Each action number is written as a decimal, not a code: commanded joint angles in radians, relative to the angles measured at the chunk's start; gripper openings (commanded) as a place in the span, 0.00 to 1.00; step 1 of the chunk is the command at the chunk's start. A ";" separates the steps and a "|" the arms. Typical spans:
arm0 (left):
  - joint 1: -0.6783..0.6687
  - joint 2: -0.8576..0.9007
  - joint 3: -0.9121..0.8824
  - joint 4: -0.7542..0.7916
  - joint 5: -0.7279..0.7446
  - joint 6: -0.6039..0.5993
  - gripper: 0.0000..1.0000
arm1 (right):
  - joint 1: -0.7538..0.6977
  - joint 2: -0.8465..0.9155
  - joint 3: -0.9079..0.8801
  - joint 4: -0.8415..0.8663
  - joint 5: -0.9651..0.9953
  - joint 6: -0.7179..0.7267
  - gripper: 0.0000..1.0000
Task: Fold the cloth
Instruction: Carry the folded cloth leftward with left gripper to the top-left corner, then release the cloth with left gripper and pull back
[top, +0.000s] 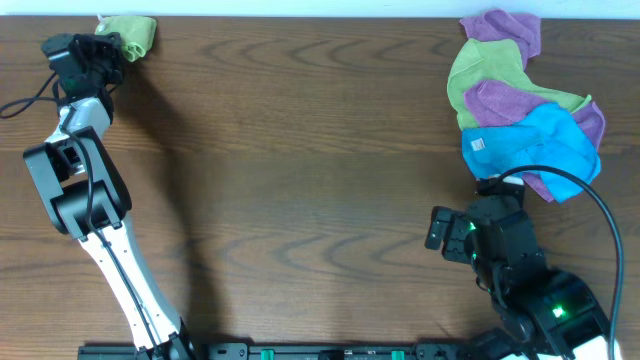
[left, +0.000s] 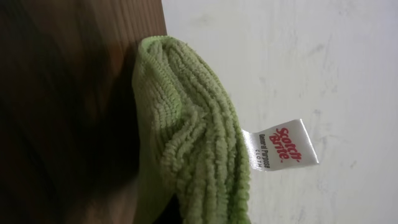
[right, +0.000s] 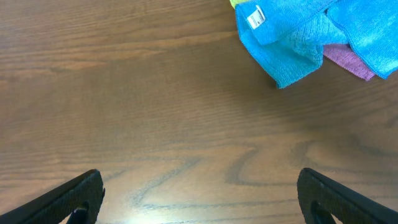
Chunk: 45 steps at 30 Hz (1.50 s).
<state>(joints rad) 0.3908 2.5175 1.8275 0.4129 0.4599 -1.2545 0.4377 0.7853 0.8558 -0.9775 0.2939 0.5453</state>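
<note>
The lime-green cloth (top: 135, 33) is held bunched up above the far left corner of the table, at its back edge. My left gripper (top: 108, 45) is right against it and appears shut on its near end. In the left wrist view the cloth (left: 193, 130) fills the middle as a thick ribbed bundle reaching down to the jaws, and its white tag (left: 280, 146) sticks out to the right. The fingers themselves are hidden. My right gripper (right: 199, 202) is open and empty over bare wood at the front right, and also shows in the overhead view (top: 495, 200).
A heap of cloths sits at the back right: purple ones (top: 505, 35), a duller green one (top: 480, 75) and a blue one (top: 535, 145) with a white tag. The blue cloth (right: 292, 37) lies just ahead of my right gripper. The table's back edge runs behind the lime-green cloth.
</note>
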 joint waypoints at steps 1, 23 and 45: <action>0.002 0.014 0.027 -0.010 -0.014 -0.002 0.21 | -0.008 -0.002 0.008 0.002 0.000 0.019 0.99; 0.080 -0.021 0.027 -0.206 0.266 0.122 0.96 | -0.008 -0.002 0.008 0.007 -0.004 0.019 0.99; 0.052 -0.695 0.027 -1.131 -0.126 0.950 0.95 | -0.087 -0.002 0.008 0.325 0.076 -0.116 0.99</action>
<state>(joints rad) 0.4675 1.8919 1.8431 -0.6640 0.4343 -0.4377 0.3771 0.7860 0.8562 -0.6750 0.3267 0.4519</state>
